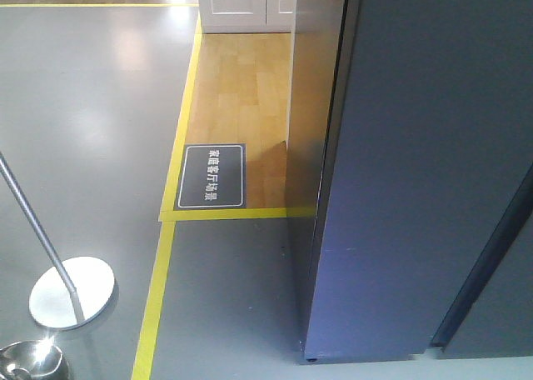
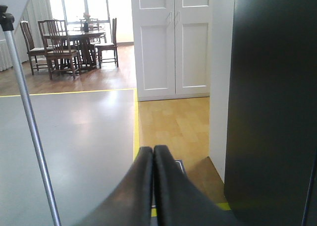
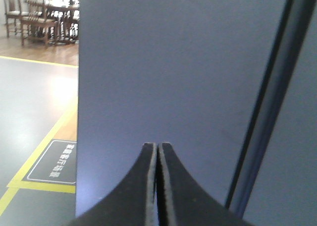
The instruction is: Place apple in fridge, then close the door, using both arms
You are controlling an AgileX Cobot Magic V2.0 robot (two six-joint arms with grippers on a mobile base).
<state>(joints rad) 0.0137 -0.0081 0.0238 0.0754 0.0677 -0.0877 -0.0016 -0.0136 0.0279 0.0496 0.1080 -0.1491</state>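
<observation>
The fridge (image 1: 416,172) fills the right side of the front view, showing only its dark grey-blue outer face. The door (image 3: 173,62) stands right in front of my right gripper (image 3: 157,145), which is shut with nothing between its fingers. A dark seam (image 3: 267,102) runs down beside that panel; no white interior shows. My left gripper (image 2: 153,149) is also shut and empty, pointing along the floor with the fridge's dark side (image 2: 272,102) on its right. The apple is out of view. Neither arm shows in the front view.
A metal stand with a round base (image 1: 73,290) is at the left, with its pole (image 2: 29,122) close to my left gripper. A floor sign (image 1: 212,176) and yellow tape (image 1: 154,297) border wood flooring. A white cabinet (image 2: 173,42) and a dining table with chairs (image 2: 69,42) stand beyond.
</observation>
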